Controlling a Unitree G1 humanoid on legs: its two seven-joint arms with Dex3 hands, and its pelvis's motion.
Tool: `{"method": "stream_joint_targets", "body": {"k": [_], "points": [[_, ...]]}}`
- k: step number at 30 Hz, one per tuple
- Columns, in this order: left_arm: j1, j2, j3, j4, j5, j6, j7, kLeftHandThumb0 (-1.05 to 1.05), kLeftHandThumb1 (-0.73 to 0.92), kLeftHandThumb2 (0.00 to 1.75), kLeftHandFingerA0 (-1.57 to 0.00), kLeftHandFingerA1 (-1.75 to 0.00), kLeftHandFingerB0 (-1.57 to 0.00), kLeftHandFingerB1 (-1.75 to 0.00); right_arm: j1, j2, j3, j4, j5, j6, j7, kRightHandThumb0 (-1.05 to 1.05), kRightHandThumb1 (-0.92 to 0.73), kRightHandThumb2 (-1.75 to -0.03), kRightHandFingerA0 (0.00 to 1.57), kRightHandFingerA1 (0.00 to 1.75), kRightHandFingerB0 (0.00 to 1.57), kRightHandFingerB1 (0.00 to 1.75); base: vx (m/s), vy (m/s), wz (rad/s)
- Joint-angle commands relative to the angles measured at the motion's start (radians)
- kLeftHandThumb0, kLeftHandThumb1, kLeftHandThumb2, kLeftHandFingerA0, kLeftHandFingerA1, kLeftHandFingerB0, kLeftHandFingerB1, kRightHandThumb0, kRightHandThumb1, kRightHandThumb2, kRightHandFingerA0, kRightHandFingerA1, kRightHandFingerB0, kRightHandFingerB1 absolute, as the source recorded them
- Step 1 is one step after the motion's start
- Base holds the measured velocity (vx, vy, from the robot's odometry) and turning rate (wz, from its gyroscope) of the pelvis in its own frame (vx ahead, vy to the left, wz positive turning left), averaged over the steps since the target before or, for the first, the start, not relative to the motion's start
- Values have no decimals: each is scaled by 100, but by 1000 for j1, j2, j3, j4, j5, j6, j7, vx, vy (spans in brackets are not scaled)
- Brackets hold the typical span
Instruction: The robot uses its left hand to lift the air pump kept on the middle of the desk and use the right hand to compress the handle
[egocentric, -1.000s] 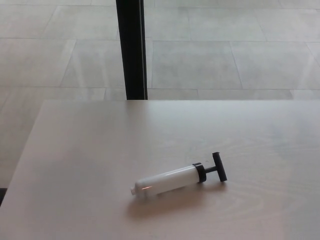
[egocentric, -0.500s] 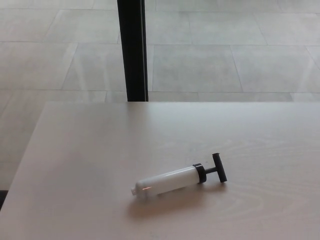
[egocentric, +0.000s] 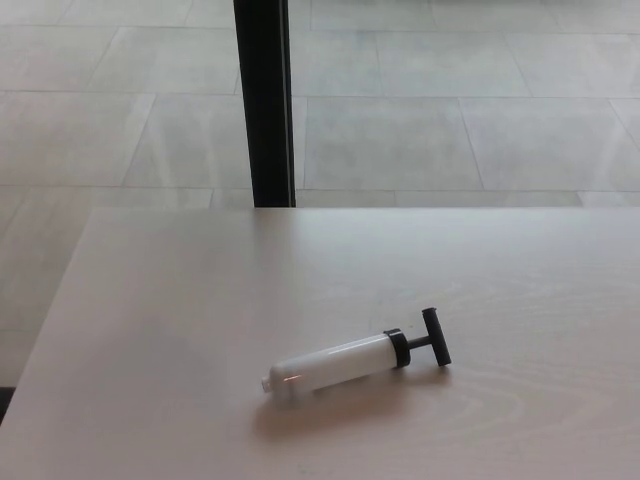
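A small air pump (egocentric: 335, 364) lies on its side on the pale wooden desk (egocentric: 180, 320), a little below the middle of the head view. Its white barrel points left with a short nozzle at the left end. A black collar and a black T-handle (egocentric: 434, 338) stick out at the right end, the rod drawn out only slightly. Neither of my hands shows in the picture.
A black vertical post (egocentric: 264, 100) stands behind the desk's far edge, left of centre. Grey tiled floor (egocentric: 450, 110) spreads beyond it. The desk's left edge runs diagonally down toward the lower left corner.
The whole picture has shifted slightly downward, so the camera has moved. The pump stays where it was on the desk.
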Motion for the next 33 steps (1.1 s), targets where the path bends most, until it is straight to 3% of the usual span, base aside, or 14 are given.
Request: {"method": "stream_joint_targets", "body": {"k": [1,2,9,10,11,12,17,18,20,23,26,27,28,33], "points": [[38,67,-47,133,-86,-145,60,-81,81,64,-34,-45,-28,-35,27,-17,-91,224,106,-284,-1,-81,-92,-72,31,61,11,35,0,0,0],[37,73,-53,134,-87,-133,65,-74,80,64,-40,-48,-30,-37,19,-21,-73,248,93,-279,-2,-80,-77,-113,28,63,4,42,0,0,0],[51,99,-126,176,-64,-129,114,-72,72,68,-41,-47,-33,-39,-7,-42,4,353,58,-290,21,-78,-75,-112,32,66,8,46,0,0,0],[60,100,-146,183,-56,-127,123,-67,79,63,-47,-51,-40,-39,-10,-38,23,365,47,-291,21,-79,-92,-72,37,65,17,38,0,0,0],[51,102,-168,190,-51,-122,126,-55,58,102,-48,-66,-24,-50,-15,-39,36,382,46,-292,29,-77,-75,-110,30,63,10,48,0,0,0],[45,105,-174,194,-56,-113,124,-63,78,63,-47,-51,-39,-40,-19,-41,48,400,41,-296,32,-76,-75,-109,33,65,13,49,0,0,0],[35,115,-253,204,-65,-134,120,-67,79,64,-49,-48,-38,-39,-16,-47,147,481,14,-353,65,-76,-75,-109,31,65,12,49,0,0,0],[33,117,-268,204,-69,-136,128,-69,63,96,-47,-60,-33,-51,-25,-48,152,494,24,-358,62,-77,-91,-72,33,65,17,39,0,0,0],[31,123,-300,208,-69,-142,130,-66,78,63,-51,-48,-35,-37,-41,-56,173,504,29,-354,48,-76,-92,-71,36,65,23,42,0,0,0],[13,122,-351,213,-69,-145,143,-63,76,63,-50,-47,-37,-37,-67,-74,194,512,43,-365,49,-73,-76,-109,35,68,12,49,0,0,0],[-20,123,-398,215,-60,-151,151,-64,78,63,-51,-46,-38,-37,-119,-85,174,533,77,-341,16,-76,-92,-72,42,68,18,39,0,0,0],[-24,121,-413,217,-68,-155,155,-64,77,63,-49,-46,-38,-37,-130,-89,166,544,90,-340,13,-72,-75,-110,38,67,16,50,0,0,0],[-22,119,-419,219,-74,-147,156,-65,77,63,-48,-46,-38,-37,-136,-91,154,551,104,-338,7,-75,-92,-70,42,69,25,40,0,0,0],[-4,105,-460,215,-77,-176,176,-65,62,94,-46,-58,-33,-50,-143,-75,151,577,122,-333,3,-73,-74,-110,43,70,29,54,0,0,0]]}}
